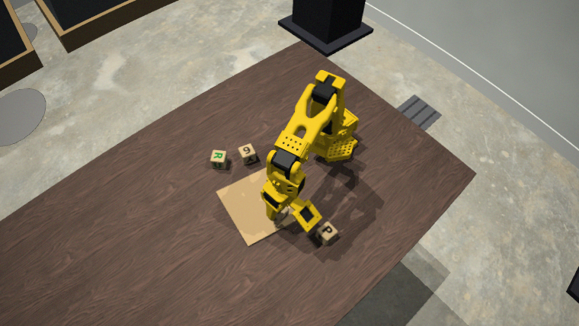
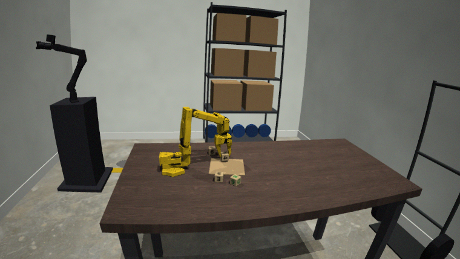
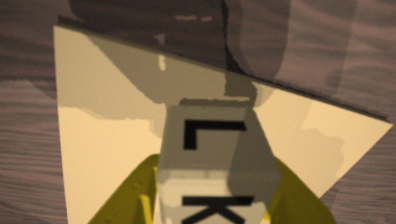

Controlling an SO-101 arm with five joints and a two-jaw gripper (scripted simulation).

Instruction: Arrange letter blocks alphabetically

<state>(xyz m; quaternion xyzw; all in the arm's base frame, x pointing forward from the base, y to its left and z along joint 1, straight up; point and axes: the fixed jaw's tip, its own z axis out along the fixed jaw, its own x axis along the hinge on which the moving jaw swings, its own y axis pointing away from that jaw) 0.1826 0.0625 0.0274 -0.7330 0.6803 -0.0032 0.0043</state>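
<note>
I have the L block [image 3: 212, 150] clenched in the gripper [image 1: 288, 213], with the face marked L and a face marked K both visible to the wrist camera. In the wrist view the block hangs over the tan mat [image 3: 100, 150] and casts a shadow onto it; I cannot tell whether its bottom touches the mat. From above, the block [image 1: 284, 218] is at the mat's [image 1: 243, 202] edge on the P block's side, mostly hidden under the yellow arm [image 1: 302, 121].

The P block [image 1: 327, 233] sits off the mat on the dark wooden surface [image 1: 121, 250], just beyond the gripper. On the opposite side of the mat, also off it, the R block [image 1: 219, 158] and the 9 block [image 1: 247, 152] stand near each other. In the exterior view these two [image 2: 235, 180] [image 2: 218, 176] lie just in front of the mat's near edge.
</note>
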